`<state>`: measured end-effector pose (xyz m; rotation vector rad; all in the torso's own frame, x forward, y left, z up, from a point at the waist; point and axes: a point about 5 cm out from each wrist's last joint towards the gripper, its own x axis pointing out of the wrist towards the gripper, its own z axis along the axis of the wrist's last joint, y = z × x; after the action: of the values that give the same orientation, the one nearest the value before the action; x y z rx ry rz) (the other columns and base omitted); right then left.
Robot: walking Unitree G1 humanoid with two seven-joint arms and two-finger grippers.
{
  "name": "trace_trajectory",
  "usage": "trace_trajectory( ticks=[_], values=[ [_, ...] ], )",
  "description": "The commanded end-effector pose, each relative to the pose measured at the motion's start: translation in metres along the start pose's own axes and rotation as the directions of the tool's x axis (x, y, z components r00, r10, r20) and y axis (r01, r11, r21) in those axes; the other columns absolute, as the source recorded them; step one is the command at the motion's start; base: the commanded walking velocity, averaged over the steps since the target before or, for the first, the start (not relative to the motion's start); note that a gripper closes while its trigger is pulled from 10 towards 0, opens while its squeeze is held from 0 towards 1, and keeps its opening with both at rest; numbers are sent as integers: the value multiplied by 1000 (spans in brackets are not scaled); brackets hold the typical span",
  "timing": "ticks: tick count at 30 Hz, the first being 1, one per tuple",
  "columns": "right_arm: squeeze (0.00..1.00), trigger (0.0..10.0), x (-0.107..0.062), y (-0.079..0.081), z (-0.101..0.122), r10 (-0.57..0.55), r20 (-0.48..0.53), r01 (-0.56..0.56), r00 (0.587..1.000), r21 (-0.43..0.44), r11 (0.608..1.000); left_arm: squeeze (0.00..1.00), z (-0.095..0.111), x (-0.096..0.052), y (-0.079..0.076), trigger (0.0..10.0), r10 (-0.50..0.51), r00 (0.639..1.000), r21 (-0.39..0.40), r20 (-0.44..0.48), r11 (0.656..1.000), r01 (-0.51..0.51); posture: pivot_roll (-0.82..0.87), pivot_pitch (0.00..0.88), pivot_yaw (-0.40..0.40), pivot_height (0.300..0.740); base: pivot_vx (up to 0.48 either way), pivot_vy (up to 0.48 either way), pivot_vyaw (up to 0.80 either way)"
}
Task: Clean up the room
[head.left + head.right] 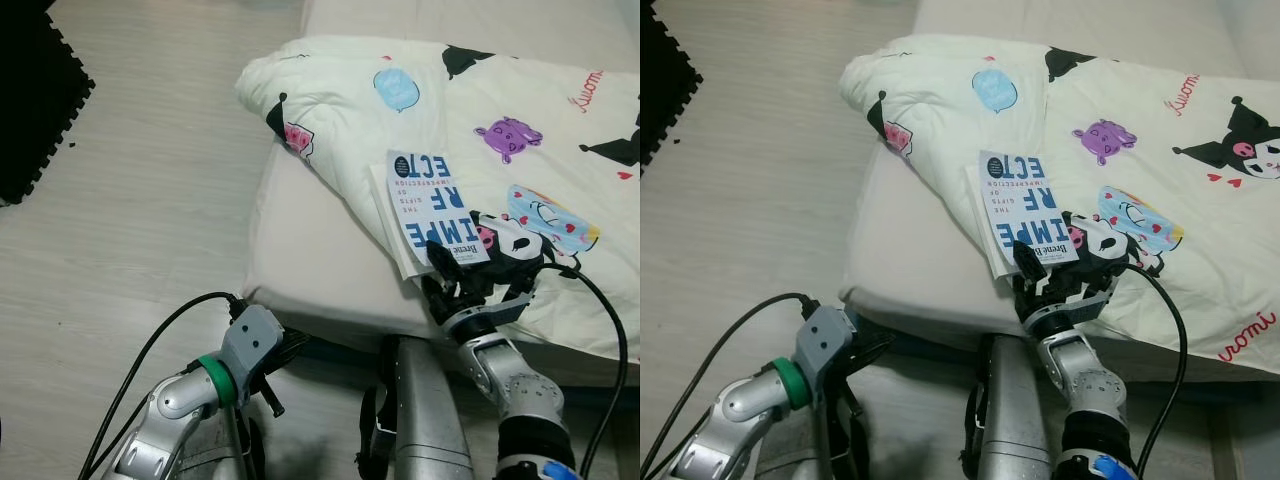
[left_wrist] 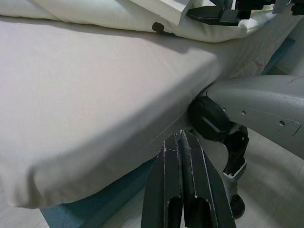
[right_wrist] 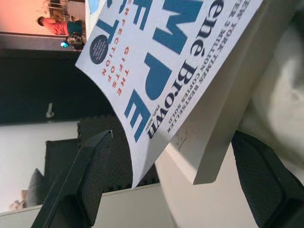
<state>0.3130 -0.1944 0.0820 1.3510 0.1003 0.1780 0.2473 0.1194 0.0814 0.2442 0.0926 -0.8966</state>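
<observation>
A white paperback book (image 1: 430,205) with big blue letters lies on the cartoon-print cream duvet (image 1: 350,110), its near end jutting over the duvet's edge. My right gripper (image 1: 455,275) is at that near end. In the right wrist view it (image 3: 173,137) is open, one black finger (image 3: 90,175) on the cover side and the other on the underside, with the book (image 3: 156,71) between them and a gap on both sides. My left gripper (image 2: 183,156) is shut and empty, held low beside the mattress (image 1: 300,250) near the floor.
The bed takes up the right and middle; its bare cream sheet (image 2: 95,85) ends in a corner just ahead of my left arm. Pale wood floor (image 1: 150,170) lies to the left, with a black foam mat (image 1: 35,90) at the far left. My grey leg (image 1: 420,420) stands against the bed.
</observation>
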Motion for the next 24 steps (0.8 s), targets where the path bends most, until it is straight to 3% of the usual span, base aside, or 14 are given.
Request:
trace_trajectory(
  ticks=[1, 6, 9, 10, 13, 20, 24],
  values=[
    [1000, 10000, -5, -10, 0, -46, 17, 46, 999, -4, 999, 0, -8, -3, -7, 10000, -27, 999, -14, -31, 1000, 27, 78, 271, 31, 560, 0, 0, 0],
    [1000, 10000, -3, -12, 0, -61, 39, 61, 997, -3, 998, 0, -8, -3, -7, 10000, -27, 999, -14, -31, 1000, 27, 79, 272, 31, 560, 0, 0, 0],
    [1000, 10000, 2, -17, -3, -76, 77, 72, 994, 55, 996, 0, -8, -4, -6, 10000, -29, 999, -12, -32, 1000, 28, 88, 270, 34, 560, 0, 0, 0],
    [1000, 10000, 7, -15, -8, -50, 93, 37, 994, 135, 990, 0, -8, -4, -6, 10000, -32, 999, -12, -31, 999, 31, 91, 269, 33, 560, 0, 0, 0],
    [1000, 10000, 11, -8, -12, 1, 93, -18, 996, 182, 983, 0, -8, -3, -6, 10000, -37, 999, -10, -24, 999, 37, 92, 271, 33, 560, 0, 0, 0],
    [1000, 10000, 17, 2, -14, 72, 119, -95, 990, 200, 975, 0, -3, -1, -8, 10000, -48, 999, -5, 17, 999, 48, 90, 276, 32, 560, 0, 0, 0],
    [1000, 10000, 19, 7, -5, 111, 200, -155, 974, 218, 964, 0, 11, 3, -4, 10000, -7, 996, 23, 84, 1000, 5, 89, 280, 32, 560, 0, 0, 0]
  ],
)
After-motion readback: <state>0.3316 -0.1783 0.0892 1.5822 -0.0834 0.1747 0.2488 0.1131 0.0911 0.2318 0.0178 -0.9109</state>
